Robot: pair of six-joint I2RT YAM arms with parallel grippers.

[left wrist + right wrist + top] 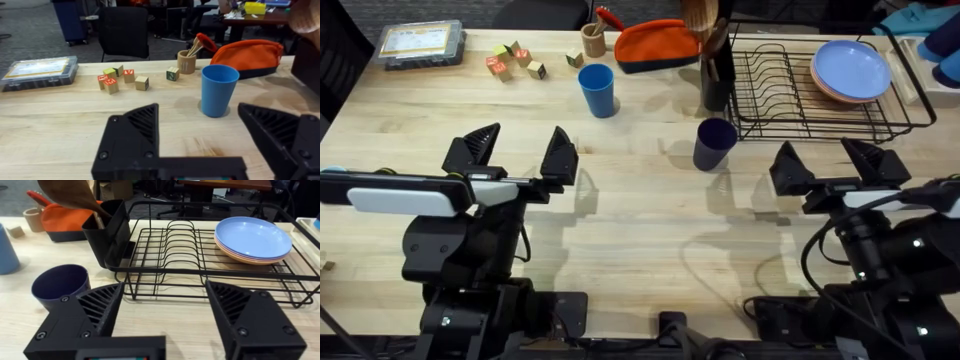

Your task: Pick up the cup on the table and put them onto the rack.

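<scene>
Both cups stand upright on the table (640, 220), off the black wire rack (790, 95): the navy cup (714, 144) just beside the rack's near-left corner, the bright blue cup (597, 90) farther left with bare wood around it. The left gripper (518, 152) and right gripper (826, 162) hover with fingers spread wide, grasping nothing, open tabletop ahead of each. The right wrist view shows the rack's unoccupied dividers beside stacked plates (252, 239); the left wrist view shows wooden blocks (125, 79) behind the blue cup.
</scene>
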